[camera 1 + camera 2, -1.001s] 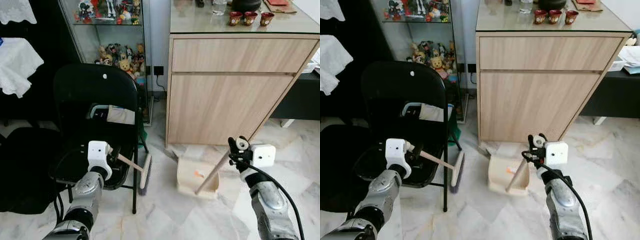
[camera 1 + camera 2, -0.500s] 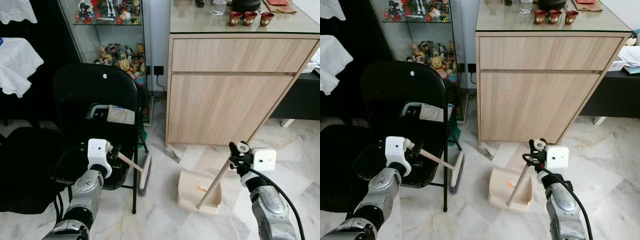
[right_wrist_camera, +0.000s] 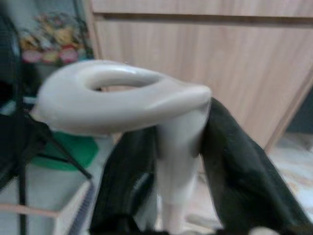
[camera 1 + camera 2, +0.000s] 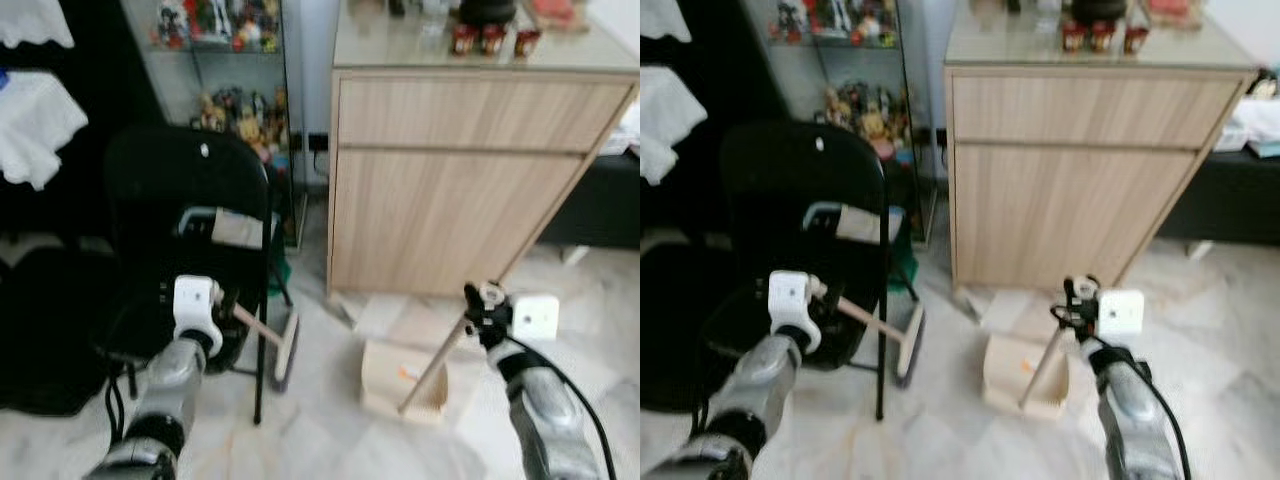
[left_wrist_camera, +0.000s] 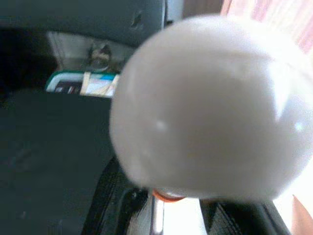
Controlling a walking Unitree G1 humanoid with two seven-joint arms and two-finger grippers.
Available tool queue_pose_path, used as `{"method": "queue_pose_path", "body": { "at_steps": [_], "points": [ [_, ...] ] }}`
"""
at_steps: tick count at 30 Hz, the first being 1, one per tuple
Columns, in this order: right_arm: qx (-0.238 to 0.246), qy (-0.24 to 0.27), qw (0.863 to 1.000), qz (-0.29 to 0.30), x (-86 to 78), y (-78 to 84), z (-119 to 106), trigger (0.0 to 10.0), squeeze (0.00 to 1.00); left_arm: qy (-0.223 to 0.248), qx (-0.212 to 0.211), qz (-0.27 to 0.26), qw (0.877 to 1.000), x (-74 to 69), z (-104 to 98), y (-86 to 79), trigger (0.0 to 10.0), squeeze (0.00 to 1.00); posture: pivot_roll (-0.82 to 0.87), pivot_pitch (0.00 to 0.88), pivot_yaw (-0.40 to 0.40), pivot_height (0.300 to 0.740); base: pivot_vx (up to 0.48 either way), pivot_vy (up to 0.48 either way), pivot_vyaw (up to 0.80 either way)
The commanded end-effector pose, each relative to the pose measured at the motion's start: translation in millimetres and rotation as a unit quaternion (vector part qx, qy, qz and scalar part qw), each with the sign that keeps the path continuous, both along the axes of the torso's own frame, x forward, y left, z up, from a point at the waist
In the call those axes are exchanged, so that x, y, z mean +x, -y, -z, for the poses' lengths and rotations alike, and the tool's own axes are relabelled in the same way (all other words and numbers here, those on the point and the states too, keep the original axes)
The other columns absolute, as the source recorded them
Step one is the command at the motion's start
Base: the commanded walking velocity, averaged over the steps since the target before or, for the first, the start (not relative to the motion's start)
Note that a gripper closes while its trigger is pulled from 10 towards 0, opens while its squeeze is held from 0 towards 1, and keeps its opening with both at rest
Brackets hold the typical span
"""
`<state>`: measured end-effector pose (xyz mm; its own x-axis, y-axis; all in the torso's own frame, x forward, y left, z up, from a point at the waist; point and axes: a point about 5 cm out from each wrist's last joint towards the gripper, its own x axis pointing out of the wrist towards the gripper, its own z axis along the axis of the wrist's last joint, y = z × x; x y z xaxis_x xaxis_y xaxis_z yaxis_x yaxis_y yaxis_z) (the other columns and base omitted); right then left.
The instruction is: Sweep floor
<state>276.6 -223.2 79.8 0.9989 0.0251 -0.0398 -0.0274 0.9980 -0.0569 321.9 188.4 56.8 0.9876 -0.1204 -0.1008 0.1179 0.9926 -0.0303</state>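
A small hand brush [image 4: 286, 349] with a pale wooden handle hangs beside the black folding chair [image 4: 170, 190], its head just above the marble floor. My left gripper [image 4: 228, 308] is shut on the handle; the handle's rounded white end [image 5: 210, 103] looms in the left wrist view. A beige dustpan [image 4: 385, 378] rests on the floor in front of the wooden cabinet [image 4: 450, 190], with a small orange scrap [image 4: 405, 373] inside. My right gripper [image 4: 481, 318] is shut on the dustpan's long handle [image 3: 122, 93], just below its looped end.
A glass display case [image 4: 230, 60] with figurines stands behind the chair. Small red cups [image 4: 487, 40] sit on the cabinet top. A low dark table [image 4: 600, 200] is at the right. Open marble floor [image 4: 330, 440] lies between my arms.
My right gripper has drawn the dustpan back from the cabinet toward me. The left arm and brush have moved too. The picture has shifted slightly and gone blurred.
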Motion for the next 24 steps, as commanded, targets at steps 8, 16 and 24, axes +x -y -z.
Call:
{"method": "queue_pose_path", "body": {
  "at_steps": [8,16,24],
  "points": [
    [-0.002,0.019,1.000,0.007,1.5,5.4,-10.5,10.0,0.00,0.022,0.006,0.004,1.000,5.2,-9.9,1.5,10.0,0.00,0.02,0.067,0.021,0.740,0.000,-0.310,0.00],
    [-0.003,0.017,1.000,0.006,1.4,5.2,-10.7,10.0,0.00,0.022,0.005,0.002,1.000,5.1,-9.8,1.5,10.0,0.00,0.02,0.079,0.019,0.740,0.000,-0.253,0.00],
    [-0.002,0.016,1.000,0.007,0.0,4.4,-9.9,10.0,0.00,0.022,0.004,0.003,1.000,4.4,-9.5,1.7,10.0,0.00,0.02,0.068,0.016,0.740,0.000,-0.210,0.00]
  ]
}}
